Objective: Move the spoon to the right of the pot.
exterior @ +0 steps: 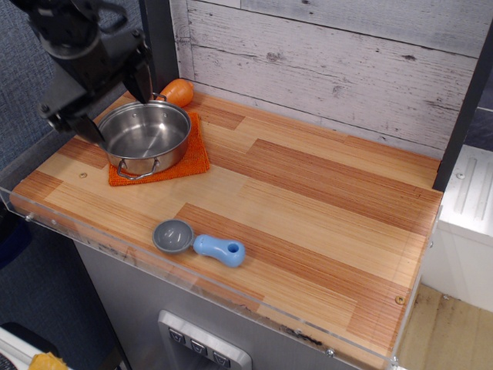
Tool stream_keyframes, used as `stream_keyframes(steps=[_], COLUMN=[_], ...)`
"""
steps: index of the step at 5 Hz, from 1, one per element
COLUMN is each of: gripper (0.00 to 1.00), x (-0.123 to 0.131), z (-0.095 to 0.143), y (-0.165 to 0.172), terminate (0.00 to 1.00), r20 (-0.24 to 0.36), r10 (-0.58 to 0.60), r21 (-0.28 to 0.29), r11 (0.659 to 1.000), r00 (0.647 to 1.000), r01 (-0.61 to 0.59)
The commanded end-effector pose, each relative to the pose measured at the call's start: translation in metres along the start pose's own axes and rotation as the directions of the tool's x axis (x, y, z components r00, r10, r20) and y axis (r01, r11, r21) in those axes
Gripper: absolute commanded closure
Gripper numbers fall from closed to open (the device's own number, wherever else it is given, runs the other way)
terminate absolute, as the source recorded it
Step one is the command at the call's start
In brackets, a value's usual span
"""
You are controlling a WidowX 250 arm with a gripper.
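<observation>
We see a wooden tabletop (308, 200) of light and reddish-brown planks, edged along its front and left by a clear plastic rim (115, 243), with a whitewashed plank wall (331, 54) behind it and a dark post (158, 38) rising at the back left corner. On the left part of the table an orange cloth (196, 160) lies under the pot (144, 136), which stands upright and holds nothing we can make out. An orange rounded object (179, 92) sits just behind the pot, near the wall. The spoon (198, 242) lies flat near the front edge, well apart from the pot, grey bowl to the left and blue handle to the right. The black gripper (115, 104) hangs over the pot's far left side with its jaws spread wide, gripping nothing.
</observation>
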State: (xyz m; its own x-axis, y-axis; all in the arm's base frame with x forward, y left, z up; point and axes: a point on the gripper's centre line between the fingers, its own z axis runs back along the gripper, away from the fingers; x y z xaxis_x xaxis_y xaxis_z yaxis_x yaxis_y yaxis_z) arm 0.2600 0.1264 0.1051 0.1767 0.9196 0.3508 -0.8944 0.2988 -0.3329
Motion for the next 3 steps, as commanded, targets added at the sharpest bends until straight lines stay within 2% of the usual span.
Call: stream_keyframes(steps=[1, 3], gripper=[0.00, 0.00], x=[-0.047, -0.088], z=[0.018, 0.012], y=[0.005, 0.006], terminate=[0.00, 0.00], r20=[-0.060, -0.079], r10=[0.091, 0.070], r21=[0.041, 0.082], r11=[0.995, 0.995], r00=[0.994, 0.994], r01=[-0.089, -0.064])
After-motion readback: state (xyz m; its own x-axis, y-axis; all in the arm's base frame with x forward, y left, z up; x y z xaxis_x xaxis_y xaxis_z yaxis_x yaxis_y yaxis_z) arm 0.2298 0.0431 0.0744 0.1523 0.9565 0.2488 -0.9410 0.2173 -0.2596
